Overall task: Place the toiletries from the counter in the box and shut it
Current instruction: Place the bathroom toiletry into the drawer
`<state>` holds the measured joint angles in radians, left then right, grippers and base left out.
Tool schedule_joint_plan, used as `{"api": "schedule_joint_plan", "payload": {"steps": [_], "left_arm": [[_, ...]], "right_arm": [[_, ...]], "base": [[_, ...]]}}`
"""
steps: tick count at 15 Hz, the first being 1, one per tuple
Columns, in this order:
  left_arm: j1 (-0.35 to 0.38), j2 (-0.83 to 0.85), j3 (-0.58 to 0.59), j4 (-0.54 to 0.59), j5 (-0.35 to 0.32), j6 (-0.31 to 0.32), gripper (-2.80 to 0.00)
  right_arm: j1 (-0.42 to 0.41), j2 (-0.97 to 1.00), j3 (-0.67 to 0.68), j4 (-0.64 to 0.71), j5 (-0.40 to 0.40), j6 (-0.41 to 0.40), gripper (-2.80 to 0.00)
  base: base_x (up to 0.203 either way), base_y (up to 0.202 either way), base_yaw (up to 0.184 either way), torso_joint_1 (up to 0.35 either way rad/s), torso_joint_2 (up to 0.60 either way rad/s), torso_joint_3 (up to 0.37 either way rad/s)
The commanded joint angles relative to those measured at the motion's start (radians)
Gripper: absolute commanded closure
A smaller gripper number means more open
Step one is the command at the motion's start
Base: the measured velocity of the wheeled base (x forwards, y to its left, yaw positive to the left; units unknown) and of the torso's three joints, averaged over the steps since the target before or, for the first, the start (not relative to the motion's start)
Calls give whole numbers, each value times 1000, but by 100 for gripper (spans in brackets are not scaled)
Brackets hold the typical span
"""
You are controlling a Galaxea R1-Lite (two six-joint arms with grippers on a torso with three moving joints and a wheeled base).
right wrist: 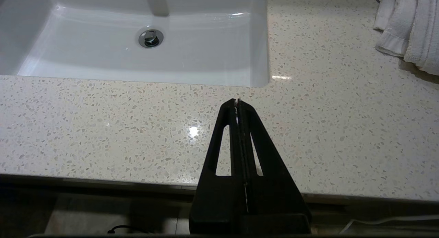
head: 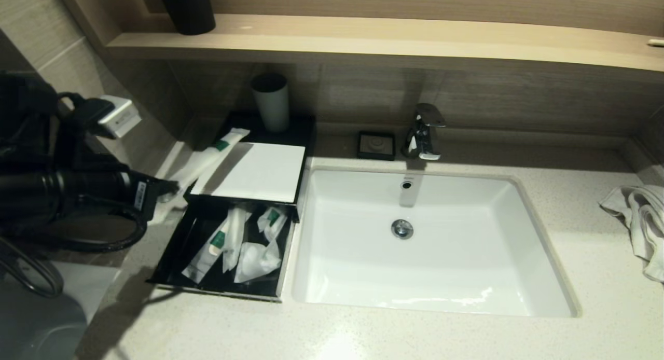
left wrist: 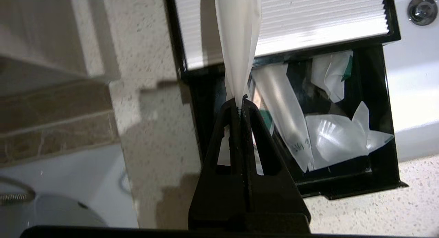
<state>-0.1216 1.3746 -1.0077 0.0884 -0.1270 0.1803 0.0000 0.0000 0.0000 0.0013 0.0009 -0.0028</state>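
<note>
The right pincer (right wrist: 237, 101) is parked at the near edge of the counter (right wrist: 137, 128), in front of the sink (right wrist: 103, 59); its jaws are pressed together on nothing. It takes no part in the current step.

The drawer (head: 171, 251) of the box (head: 254, 170) is pulled out toward the robot. Four toiletries lie in it: a tube (head: 210, 251) on the left, a second slim packet (head: 234, 238) beside it, and soft packets (head: 259, 256) on the right, one with a green label (head: 272, 218) toward the back.

The left pincer (head: 168, 186) sits at the left side of the box, level with the drawer's back edge. The wrist view shows its jaws clamped on the end of the last tube (left wrist: 238, 42), with the wrapper pinched at the tips. The tube runs away from the pincer, up and across the box's white top (left wrist: 308, 18), with its far end near the cup (head: 271, 101).

Step in hand: transfer of the fifth and final item. It appears gripped but not yet over the drawer.

Next move, as judged: carry the tube toward the robot until its full length is above the open drawer, lower it, then release. The tube is long and hangs from one end, so its free end may catch on the box's top or the drawer's rim. The drawer then has to be pushed in.
</note>
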Motion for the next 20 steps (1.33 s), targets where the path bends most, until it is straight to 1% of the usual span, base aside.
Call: {"api": "schedule_joint_plan", "payload": {"steps": [1, 6, 8, 9, 10, 15, 20], "left_arm": [[-2, -108, 3, 87, 37, -41, 0], [-10, -255, -3, 302, 49, -159, 0], [-13, -287, -4, 359, 48, -210, 0], [-17, -303, 3, 385, 46, -224, 0], [-28, -323, 18, 416, 42, -232, 0], [-46, -413, 120, 466, 38, -239, 0], [-48, -446, 230, 472, 37, -237, 0]], "right_arm": [[0, 0, 0, 0, 1, 0, 0], [0, 0, 0, 0, 1, 0, 0], [0, 0, 0, 0, 1, 0, 0], [0, 0, 0, 0, 1, -1, 0], [-1, 0, 0, -1, 1, -2, 0], [0, 0, 0, 0, 1, 0, 0], [0, 0, 0, 0, 1, 0, 0]], "base": [[0, 0, 0, 0, 0, 0], [0, 0, 0, 0, 0, 0], [0, 0, 0, 0, 0, 0], [0, 0, 0, 0, 0, 0], [0, 0, 0, 0, 0, 0], [0, 0, 0, 0, 0, 0], [0, 0, 0, 0, 0, 0]]}}
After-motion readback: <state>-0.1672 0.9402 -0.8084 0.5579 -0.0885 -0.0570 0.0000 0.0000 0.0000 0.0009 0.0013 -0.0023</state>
